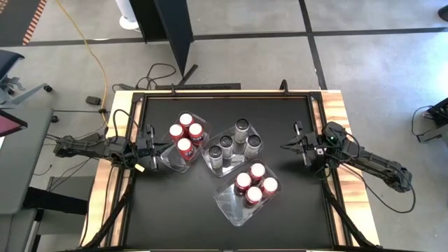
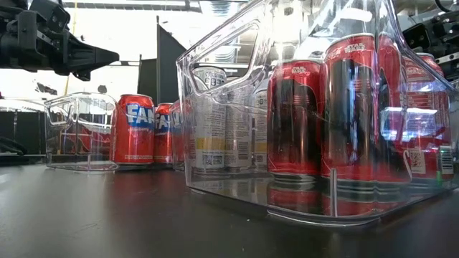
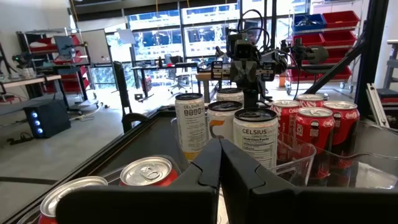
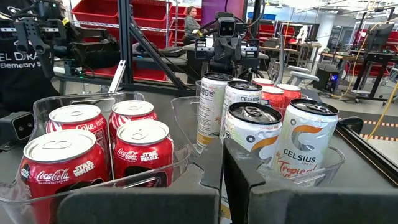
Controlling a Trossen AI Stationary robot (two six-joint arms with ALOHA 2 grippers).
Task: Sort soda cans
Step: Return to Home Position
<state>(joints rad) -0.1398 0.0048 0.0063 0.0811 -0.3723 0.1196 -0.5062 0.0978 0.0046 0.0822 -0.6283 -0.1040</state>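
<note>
Three clear trays stand on the black table. The left tray (image 1: 170, 159) holds several red soda cans (image 1: 185, 136). The middle tray (image 1: 210, 163) holds several silver-grey cans (image 1: 234, 143). The near right tray (image 1: 227, 203) holds several more red cans (image 1: 255, 185). My left gripper (image 1: 158, 145) is shut and level at the left tray's left side, above its cans (image 3: 146, 171), and points toward the table's right. My right gripper (image 1: 283, 145) is shut and level to the right of the middle tray, and points toward the table's left at the cans (image 4: 249, 127).
The table has a raised black frame (image 1: 224, 94) and wooden side strips (image 1: 343, 112). Bare black tabletop lies along the far edge (image 1: 224, 108) and at the near left (image 1: 168, 217). Cables (image 1: 157, 73) trail over the floor beyond the far edge. A person (image 4: 191, 22) shows far off in the room.
</note>
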